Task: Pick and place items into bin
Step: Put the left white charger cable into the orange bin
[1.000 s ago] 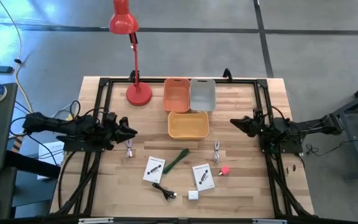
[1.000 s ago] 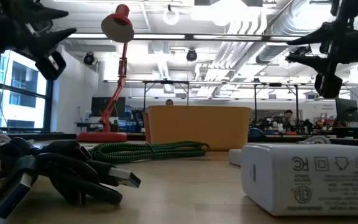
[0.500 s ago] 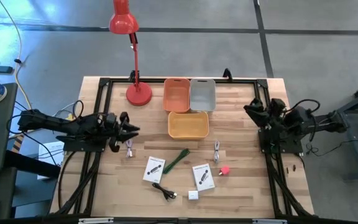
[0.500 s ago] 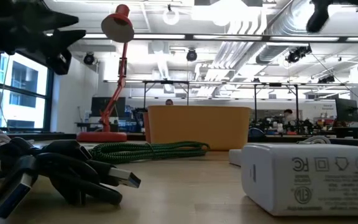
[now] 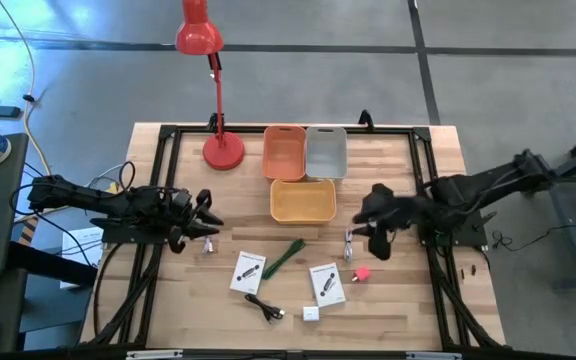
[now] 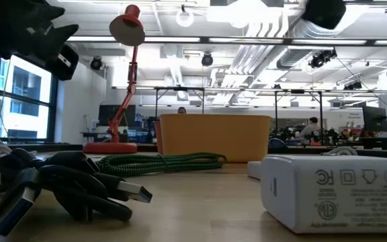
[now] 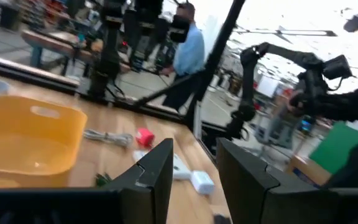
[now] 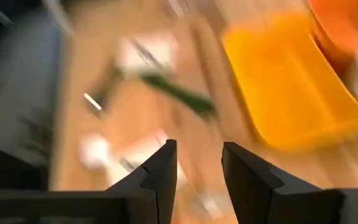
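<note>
All the items lie flat on the table, untouched. There are two white cards [image 5: 248, 271] [image 5: 327, 284], a green strip [image 5: 284, 256], a red-pink cube [image 5: 362, 273], a black cable [image 5: 266, 307] and a white block [image 5: 311, 313]. Two bundled whitish-grey cables lie farther apart. My left gripper [image 5: 206, 215] is open and hovers just on the far side of the left whitish-grey cable. My right gripper [image 5: 373, 228] is open, above the table right of the right whitish-grey cable. The right wrist view [image 8: 199, 152] is blurred.
A yellow bin [image 5: 303, 200] stands mid-table, with an orange bin [image 5: 285, 152] and a grey bin [image 5: 326, 152] behind it. The red desk lamp [image 5: 222, 150] stands at the far left. A black frame [image 5: 168, 135] runs round the table. People show in the room beyond.
My right arm first drew back toward the table's far right. It then swung fast toward the middle and the near edge, ending beside the right whitish-grey cable. Its wrist view is smeared by the motion. My left gripper has stayed near the left whitish-grey cable.
</note>
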You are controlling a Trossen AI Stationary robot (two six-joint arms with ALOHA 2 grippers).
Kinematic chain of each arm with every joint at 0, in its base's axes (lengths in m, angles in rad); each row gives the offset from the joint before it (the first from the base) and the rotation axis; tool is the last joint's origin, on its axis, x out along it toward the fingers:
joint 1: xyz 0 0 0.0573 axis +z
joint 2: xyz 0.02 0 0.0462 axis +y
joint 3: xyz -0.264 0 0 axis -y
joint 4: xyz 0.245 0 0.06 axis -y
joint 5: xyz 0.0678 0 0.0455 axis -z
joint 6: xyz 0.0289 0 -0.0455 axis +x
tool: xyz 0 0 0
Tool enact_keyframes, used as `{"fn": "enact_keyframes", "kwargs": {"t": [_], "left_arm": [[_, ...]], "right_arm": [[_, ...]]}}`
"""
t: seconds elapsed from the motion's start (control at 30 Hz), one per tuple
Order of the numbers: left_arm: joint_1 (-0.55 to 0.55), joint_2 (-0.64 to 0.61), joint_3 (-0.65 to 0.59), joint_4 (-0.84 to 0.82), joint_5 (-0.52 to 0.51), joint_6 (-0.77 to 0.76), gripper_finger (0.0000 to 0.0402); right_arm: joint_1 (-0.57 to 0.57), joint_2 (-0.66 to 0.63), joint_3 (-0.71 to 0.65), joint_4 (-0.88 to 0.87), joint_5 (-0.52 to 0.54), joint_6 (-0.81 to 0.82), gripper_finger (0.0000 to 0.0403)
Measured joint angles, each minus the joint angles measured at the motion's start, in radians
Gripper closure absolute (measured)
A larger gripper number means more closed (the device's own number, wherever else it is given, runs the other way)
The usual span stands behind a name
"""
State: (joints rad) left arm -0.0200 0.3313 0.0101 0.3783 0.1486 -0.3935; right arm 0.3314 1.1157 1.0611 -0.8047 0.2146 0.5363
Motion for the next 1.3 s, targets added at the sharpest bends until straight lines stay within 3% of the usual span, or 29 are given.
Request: {"fn": "enact_keyframes", "kwargs": {"t": [0.2, 0.47, 0.67, 0.77, 0.9, 1.0, 1.1, 1.3], "left_arm": [[0.0, 0.0, 0.0, -0.151, 0.051, -0.084, 0.0291], [0.0, 0.0, 0.002, -0.262, 0.121, -0.142, 0.0291], [0.0, 0.0, 0.105, -0.373, 0.153, 0.04, 0.0291], [0.0, 0.001, 0.215, -0.609, 0.119, 0.161, 0.0291], [-0.001, 0.051, 0.392, -0.988, -0.031, 0.222, 0.0291], [0.0, 0.123, 0.507, -1.202, -0.149, 0.143, 0.0291], [0.0, 0.2, 0.573, -1.329, -0.201, 0.009, 0.0291], [0.0, 0.346, 0.585, -1.25, -0.166, -0.19, 0.0291]], "right_arm": [[0.08, 0.082, 0.103, -0.271, 0.195, 0.256, 0.0284], [0.159, 0.06, 0.024, -0.354, 0.201, 0.664, 0.0284], [0.183, 0.06, -0.07, -0.184, 0.199, 0.69, 0.0284], [0.182, 0.06, -0.105, -0.108, 0.2, 0.66, 0.0284], [0.182, 0.061, -0.128, -0.047, 0.219, 0.611, 0.0284], [0.181, 0.061, -0.129, -0.043, 0.266, 0.584, 0.0284], [0.181, 0.061, -0.129, -0.043, 0.317, 0.56, 0.0284], [0.179, 0.059, -0.129, -0.048, 0.356, 0.515, 0.0284]]}}
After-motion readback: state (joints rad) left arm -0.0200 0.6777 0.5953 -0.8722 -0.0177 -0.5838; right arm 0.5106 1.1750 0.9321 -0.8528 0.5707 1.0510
